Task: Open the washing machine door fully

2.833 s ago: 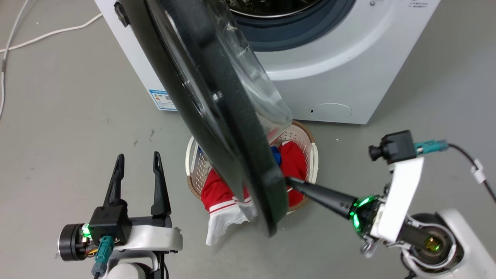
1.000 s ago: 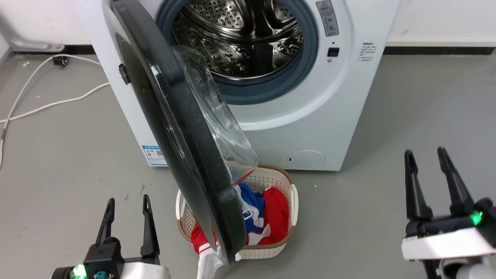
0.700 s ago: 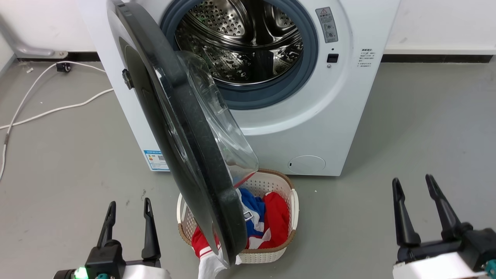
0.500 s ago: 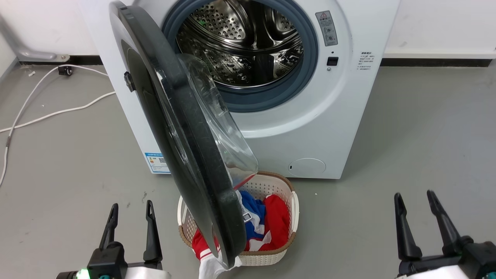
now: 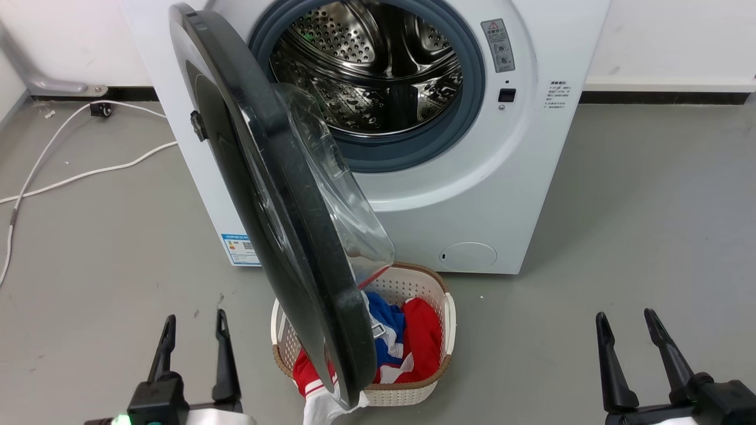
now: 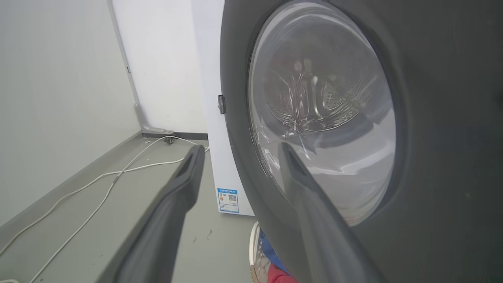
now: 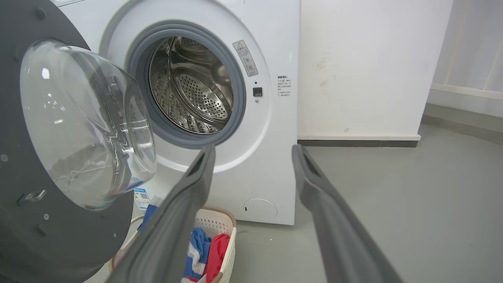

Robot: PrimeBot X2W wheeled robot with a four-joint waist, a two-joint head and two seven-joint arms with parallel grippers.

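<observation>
At the bottom corners of the head view, our left gripper [image 5: 195, 319] and right gripper [image 5: 625, 316] both sit with fingers spread, holding nothing, well apart from the washing machine door [image 5: 295, 236]. A few seconds ago our right fingers were against the door's lower rim. Since then that arm has drawn back and our head has lifted, so more of the washing machine [image 5: 502, 195] is in frame. The door stands swung out at centre left of the frame, nearly edge-on to us, above the laundry basket [image 5: 450, 313], with the drum [image 5: 378, 65] exposed. It seems to have kept its angle since we let go. We judge it only partly open, so a further push toward the frame's left is probably needed.
</observation>
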